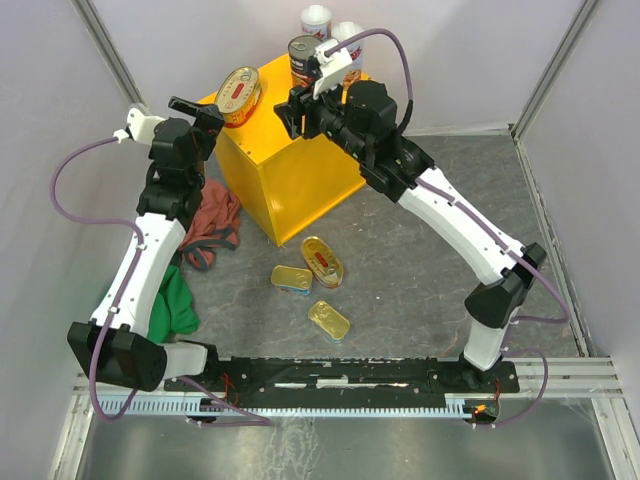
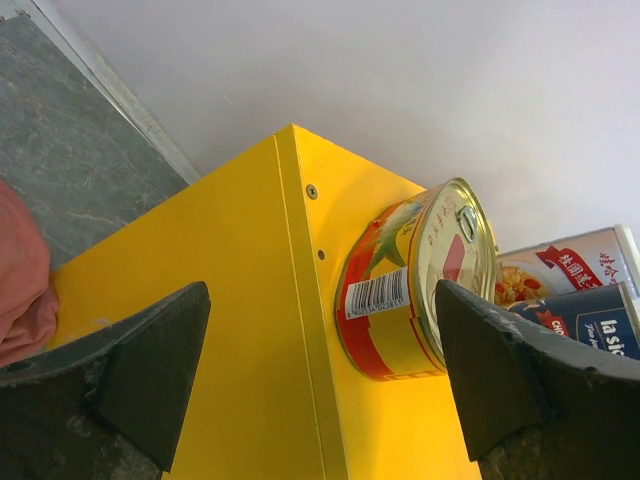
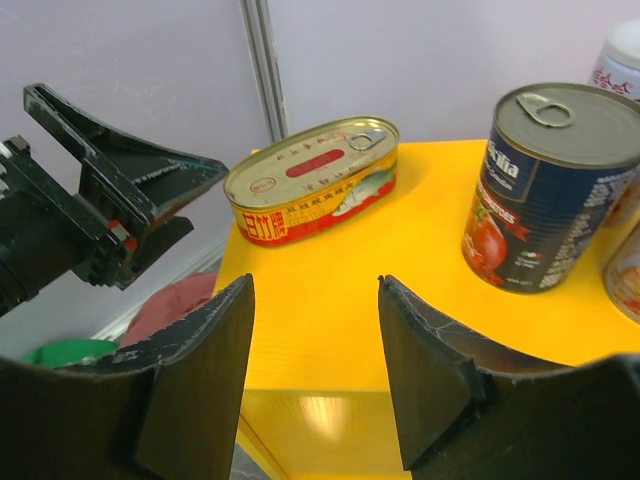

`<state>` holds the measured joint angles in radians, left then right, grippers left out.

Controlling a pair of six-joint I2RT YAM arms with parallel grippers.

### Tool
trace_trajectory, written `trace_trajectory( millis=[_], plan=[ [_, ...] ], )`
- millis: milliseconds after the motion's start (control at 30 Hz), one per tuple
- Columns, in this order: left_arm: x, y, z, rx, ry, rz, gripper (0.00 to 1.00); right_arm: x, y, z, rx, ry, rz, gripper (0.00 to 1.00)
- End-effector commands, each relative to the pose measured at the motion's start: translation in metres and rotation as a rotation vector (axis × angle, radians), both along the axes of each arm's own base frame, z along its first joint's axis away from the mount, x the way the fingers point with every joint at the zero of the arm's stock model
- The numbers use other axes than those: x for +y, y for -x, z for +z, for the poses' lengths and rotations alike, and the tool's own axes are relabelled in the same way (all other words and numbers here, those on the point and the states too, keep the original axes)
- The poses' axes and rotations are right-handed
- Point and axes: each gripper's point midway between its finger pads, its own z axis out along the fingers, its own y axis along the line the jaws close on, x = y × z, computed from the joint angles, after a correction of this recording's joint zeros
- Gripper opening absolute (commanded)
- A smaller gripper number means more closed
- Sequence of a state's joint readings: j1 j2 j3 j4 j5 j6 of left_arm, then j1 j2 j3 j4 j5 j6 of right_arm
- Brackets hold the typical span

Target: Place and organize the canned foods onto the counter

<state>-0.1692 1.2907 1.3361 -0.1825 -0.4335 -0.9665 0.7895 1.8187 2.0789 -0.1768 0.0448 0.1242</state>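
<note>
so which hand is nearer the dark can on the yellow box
right. the right hand hangs open over the yellow box just short of the dark can; the left hand is off the box's left corner, beyond the oval tin

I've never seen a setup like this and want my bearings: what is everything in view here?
box: one, yellow, back of the grey floor
oval tin: one, gold, on the box's left edge
dark can: one, dark blue, on the box
white-topped cans: two, red labels, the box's far corner
floor tins: three, gold, one oval, two rectangular, in front of the box
cloths: two, red and green, left of the box
arms: two, white and black
left tool: open, empty, facing the oval tin
right tool: open, empty, over the box
</note>
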Motion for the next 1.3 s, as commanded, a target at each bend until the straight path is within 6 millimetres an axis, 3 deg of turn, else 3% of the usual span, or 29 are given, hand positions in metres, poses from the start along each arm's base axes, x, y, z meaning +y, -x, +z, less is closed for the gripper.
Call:
trace_trajectory(
  millis=[0,200,367,600,800,1000,1267],
  plan=[
    [-0.001,-0.005,0.036,-0.109,0.067,-0.006,0.99,-0.019,0.008,0.027,-0.064,-0.041,-0.02,0.6],
    [-0.001,-0.006,0.041,-0.14,0.109,-0.025,0.93,-0.025,0.012,0.028,-0.061,-0.037,-0.019,0.61],
    [-0.001,0.006,0.057,-0.184,0.105,-0.044,0.9,-0.029,0.016,0.03,-0.062,-0.035,-0.021,0.61],
    [-0.02,0.012,0.08,-0.229,-0.108,-0.189,0.94,-0.036,0.022,0.031,-0.056,-0.039,-0.027,0.61],
    [-0.032,0.008,0.061,-0.161,-0.379,-0.306,0.97,-0.045,0.03,0.034,-0.053,-0.042,-0.029,0.62],
    [-0.032,0.008,0.043,-0.126,-0.544,-0.349,0.99,-0.056,0.038,0.034,-0.059,-0.036,-0.043,0.62],
    [-0.04,0.011,0.045,-0.181,-0.682,-0.406,0.99,-0.071,0.048,0.034,-0.069,-0.033,-0.064,0.62]
  ],
)
